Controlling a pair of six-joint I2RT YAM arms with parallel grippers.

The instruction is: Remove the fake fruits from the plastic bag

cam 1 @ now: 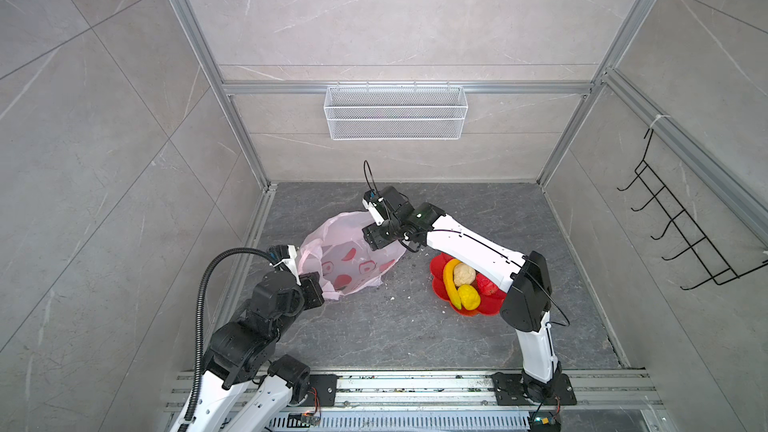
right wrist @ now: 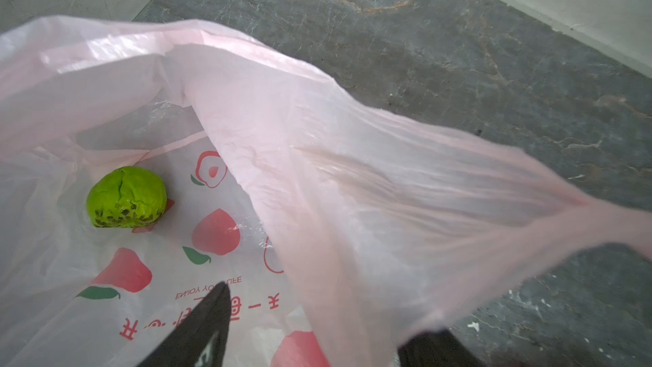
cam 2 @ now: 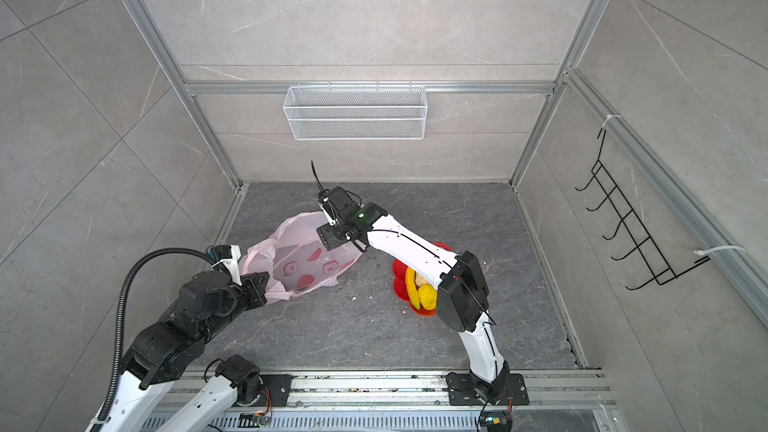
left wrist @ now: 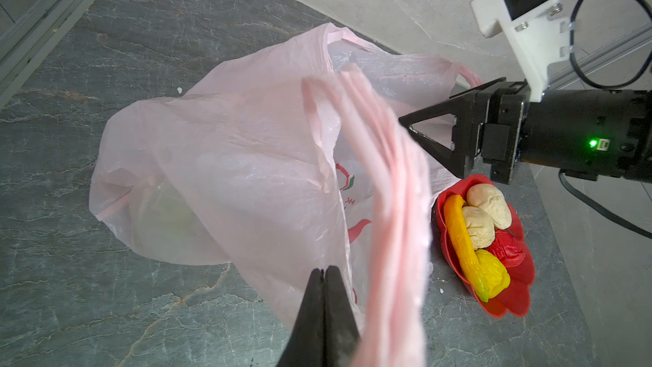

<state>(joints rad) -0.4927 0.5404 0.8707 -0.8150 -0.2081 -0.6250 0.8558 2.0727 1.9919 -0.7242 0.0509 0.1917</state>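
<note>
Bag (right wrist: pixel 317 135) rim pinched in shut left end effector (left wrist: pixel 323 277); right end effector (right wrist: pixel 326 319), wide and empty, should close on the rim between its fingers.

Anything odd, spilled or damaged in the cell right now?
The bumpy green ball fruit inside the thin pale-pink plastic bag has a crack and dark blotches. Also, small white crumbs lie scattered on the dark stone tabletop between bag and red flower-shaped dish.

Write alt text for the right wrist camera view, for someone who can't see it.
A bumpy green ball lies alone inside the open pale-pink plastic bag, on its red fruit print. The right gripper, open, straddles the bag's raised rim above the dark stone tabletop.
</note>
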